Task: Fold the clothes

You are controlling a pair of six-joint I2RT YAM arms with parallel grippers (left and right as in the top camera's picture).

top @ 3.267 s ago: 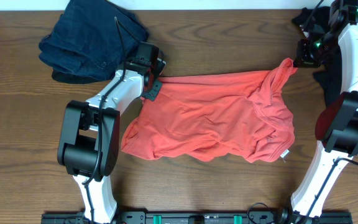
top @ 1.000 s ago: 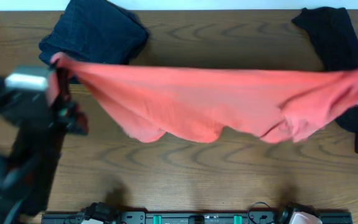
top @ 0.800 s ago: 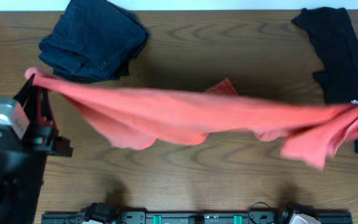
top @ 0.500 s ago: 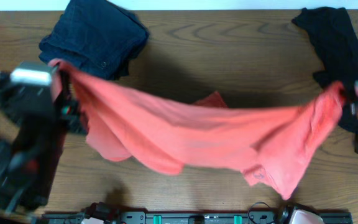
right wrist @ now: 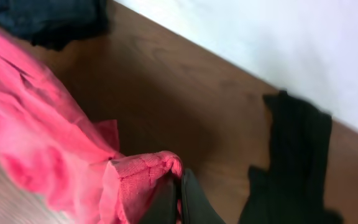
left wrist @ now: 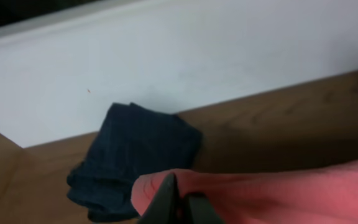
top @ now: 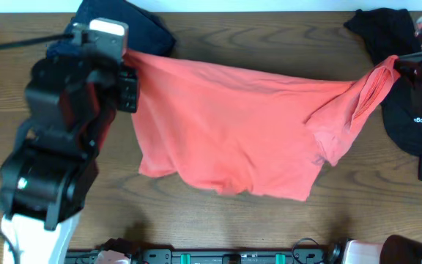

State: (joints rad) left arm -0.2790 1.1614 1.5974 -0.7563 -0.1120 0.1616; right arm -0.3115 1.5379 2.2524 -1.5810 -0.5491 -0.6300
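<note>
Wood, brown and bare, right here at the near side of the table (top: 196, 220), with a black rail (top: 233, 257) along its front edge. Just beyond that bare strip comes the loose lower edge of the coral-red T-shirt (top: 233, 125), wavy and slack. Whether it rests on the wood or hangs just clear, I can't tell. Going back from there, the cloth spreads broad across the middle of the table, plain red on this face, no lettering showing. On the right side it bunches into a long fold that slants towards the right corner.

Now the far edge: that one is pulled into a line between the two arms. The left gripper (left wrist: 178, 198) has its jaws pressed tight together on a rolled corner of the shirt, over at the left end. The right gripper (right wrist: 180, 194) is pinched just as tight on a stitched red edge at the right end.

Further back, behind the left gripper, a dark navy denim garment (left wrist: 135, 155) lies in a crumpled heap at the far left. At the far right a black shirt (top: 405, 110) with a small white logo sprawls on the wood, beside the right gripper. Behind it all, a white wall (left wrist: 197, 56).
</note>
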